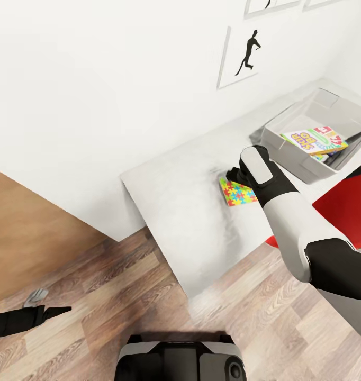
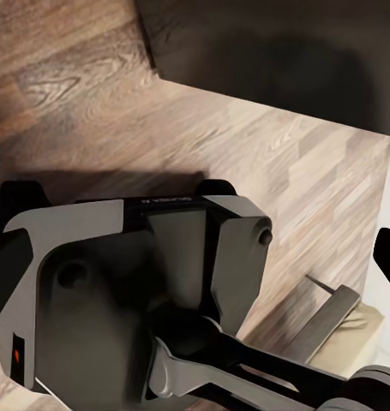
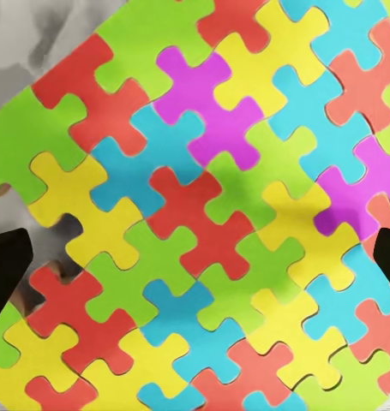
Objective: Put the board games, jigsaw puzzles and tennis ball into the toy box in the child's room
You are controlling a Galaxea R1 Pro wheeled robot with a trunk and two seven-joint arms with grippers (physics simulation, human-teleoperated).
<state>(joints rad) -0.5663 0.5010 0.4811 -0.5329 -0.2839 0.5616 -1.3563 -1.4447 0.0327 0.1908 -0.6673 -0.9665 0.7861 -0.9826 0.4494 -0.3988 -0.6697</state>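
A jigsaw puzzle point(image 1: 237, 193) lies flat on the pale worktop point(image 1: 175, 211), a square turned a little askew to the worktop's front edge, so it has no long axis to speak of. The right gripper point(image 1: 237, 176) hangs directly over its far edge. In the right wrist view the puzzle point(image 3: 212, 214) spreads between the two dark fingertips point(image 3: 8, 261), which stand wide apart at either side of it; the jaws are spread and clamp nothing, and I cannot tell whether they touch the surface.

Further along the worktop, toward the wall, sits the toy box point(image 1: 297, 153). A Skip-Bo game point(image 1: 314, 141) lies in it, tilted, its long axis running roughly along the box's length.

The left gripper point(image 1: 40, 296) hangs low over the wood floor point(image 1: 96, 296), well apart from the worktop. Its jaws are apart, the tips point(image 2: 6, 265) dark at either edge of the left wrist view, empty.
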